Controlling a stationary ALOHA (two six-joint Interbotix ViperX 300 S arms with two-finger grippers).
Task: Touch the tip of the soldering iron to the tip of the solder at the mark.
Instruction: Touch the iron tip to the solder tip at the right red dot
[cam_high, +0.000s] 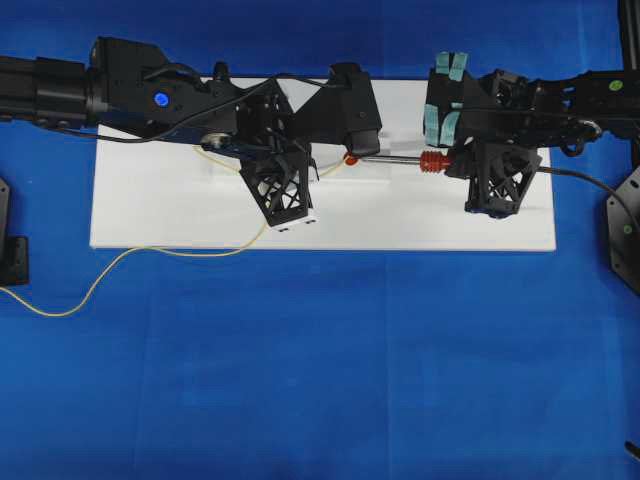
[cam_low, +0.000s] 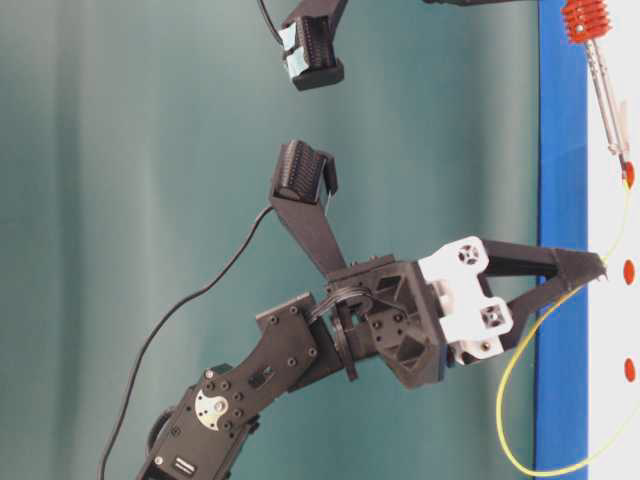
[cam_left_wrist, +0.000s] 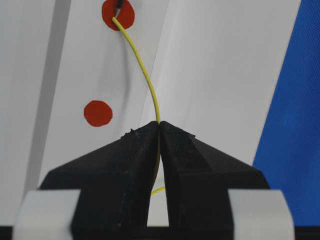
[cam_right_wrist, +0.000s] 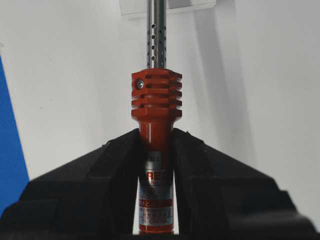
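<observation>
The soldering iron (cam_right_wrist: 156, 100) has a red ribbed collar and a perforated metal shaft, and my right gripper (cam_right_wrist: 156, 135) is shut on its handle. In the overhead view the soldering iron (cam_high: 400, 160) lies level, pointing left at a red mark (cam_high: 350, 158). My left gripper (cam_left_wrist: 159, 125) is shut on the thin yellow solder (cam_left_wrist: 145, 75). The wire curves up from the closed jaws, and its free end rests on the upper red mark (cam_left_wrist: 118, 14). The iron's dark tip (cam_left_wrist: 120, 4) comes in at the frame's top edge and meets the solder end there.
A white board (cam_high: 150, 200) on blue cloth carries the marks. A second red dot (cam_left_wrist: 98, 113) sits nearer my left gripper. Slack solder (cam_high: 100, 285) trails off the board's front edge to the left. Black stands sit at both table sides.
</observation>
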